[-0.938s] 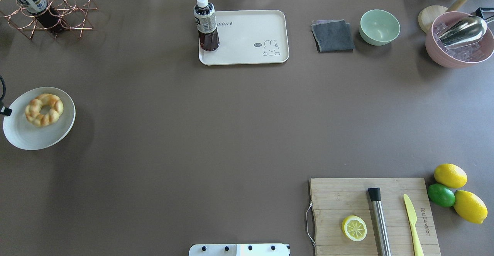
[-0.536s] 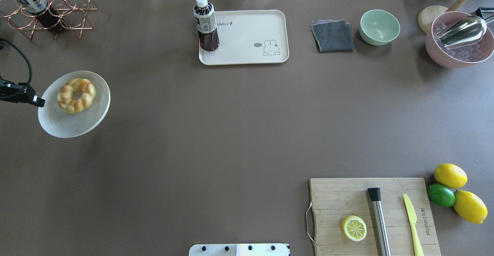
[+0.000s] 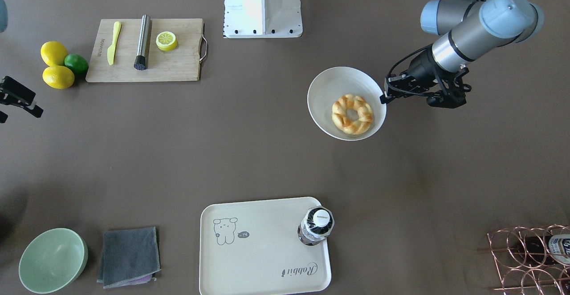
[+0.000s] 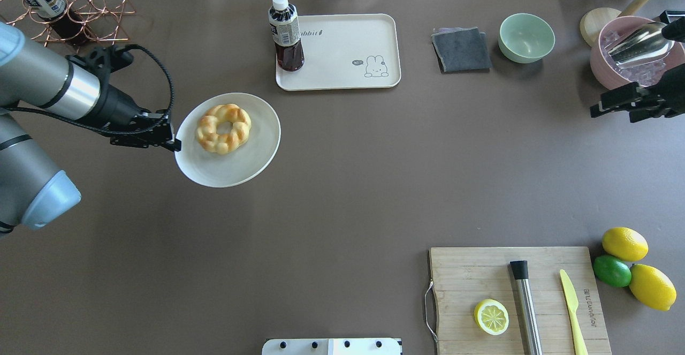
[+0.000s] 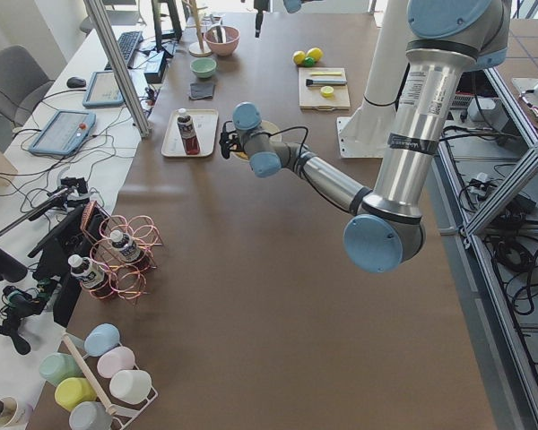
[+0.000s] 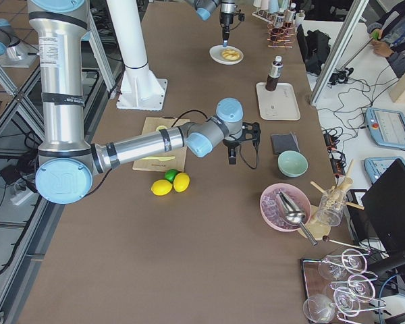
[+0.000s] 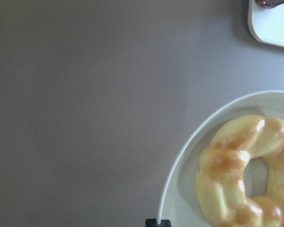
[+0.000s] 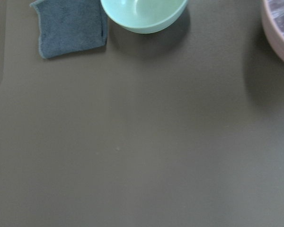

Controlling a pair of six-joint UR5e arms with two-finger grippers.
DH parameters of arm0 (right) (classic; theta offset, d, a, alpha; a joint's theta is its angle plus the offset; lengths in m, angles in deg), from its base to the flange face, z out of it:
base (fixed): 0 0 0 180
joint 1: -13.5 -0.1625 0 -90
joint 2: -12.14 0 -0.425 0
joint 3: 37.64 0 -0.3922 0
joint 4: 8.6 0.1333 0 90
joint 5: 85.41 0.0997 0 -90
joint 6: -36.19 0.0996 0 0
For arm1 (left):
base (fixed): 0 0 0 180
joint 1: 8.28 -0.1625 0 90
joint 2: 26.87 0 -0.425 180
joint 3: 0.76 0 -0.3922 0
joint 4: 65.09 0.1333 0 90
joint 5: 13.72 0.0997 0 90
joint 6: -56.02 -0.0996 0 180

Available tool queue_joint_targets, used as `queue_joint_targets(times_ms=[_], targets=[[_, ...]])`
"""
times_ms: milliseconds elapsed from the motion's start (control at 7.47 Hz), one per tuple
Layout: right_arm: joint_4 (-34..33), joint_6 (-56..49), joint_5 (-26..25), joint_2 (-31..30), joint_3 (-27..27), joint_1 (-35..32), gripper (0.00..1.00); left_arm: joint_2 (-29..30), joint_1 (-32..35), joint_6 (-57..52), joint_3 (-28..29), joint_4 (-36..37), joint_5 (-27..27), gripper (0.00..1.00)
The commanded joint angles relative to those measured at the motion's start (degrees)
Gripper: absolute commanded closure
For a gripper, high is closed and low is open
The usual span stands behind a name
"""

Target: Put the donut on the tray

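Observation:
The golden-brown twisted donut (image 4: 223,128) lies in a round white bowl (image 4: 235,170). My left gripper (image 4: 174,143) is shut on the bowl's left rim and holds it above the table, short of the tray. The cream-white tray (image 4: 348,44) with the rabbit drawing lies at the far middle; a dark drink bottle (image 4: 286,34) stands on its left corner. In the front-facing view the donut (image 3: 352,114) sits in the bowl (image 3: 329,90), held by the left gripper (image 3: 384,98), with the tray (image 3: 262,250) nearer the camera. My right gripper (image 4: 613,115) hovers open and empty at the right.
A grey cloth (image 4: 461,50), green bowl (image 4: 526,37) and pink bowl with a metal scoop (image 4: 637,55) stand right of the tray. A cutting board (image 4: 514,296) with a lemon half (image 4: 491,316), a muddler and a knife lies front right. A copper bottle rack (image 4: 69,12) stands far left.
My left arm has carried the bowl with the donut rightward, from the table's left edge toward the middle. My right gripper has come into view at the right edge.

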Motion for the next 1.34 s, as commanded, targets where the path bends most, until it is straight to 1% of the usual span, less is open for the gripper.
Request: queue_joint_targets(times_ms=[0,134,268,536,670,938,1071,1205], targets=[[0.8,16.2,-7.2,5.4,2.9,10.6,0.01,11.7,-8.4,1.6,-7.5,23.1,13.2,1.00],[0.7,21.1,-10.3,8.1,3.3,14.6,0.01,17.2,-12.2,5.8,-6.9,27.6,16.6,1.00],[0.4,25.5,-13.1,10.1,4.1,17.9,0.01,20.0,-14.5,8.9,-6.7,28.3,18.1,1.00],[0.2,31.1,-13.8,13.9,4.9,21.3,0.01,21.5,-17.4,10.9,-6.2,28.3,21.7,1.00],[-2.6,32.8,-13.8,15.6,6.4,22.8,0.01,22.9,-18.9,12.9,-5.6,28.3,23.7,1.00],[-14.5,33.0,-14.0,20.5,9.9,25.9,0.01,24.5,-20.2,14.7,-4.8,28.3,25.0,1.00],[-15.2,33.1,-15.0,20.8,10.3,27.2,0.01,24.7,-20.2,15.3,-4.8,28.3,25.0,1.00],[-15.3,33.1,-17.1,20.6,10.4,28.8,0.01,24.9,-20.3,16.5,-4.9,28.3,25.1,1.00]])
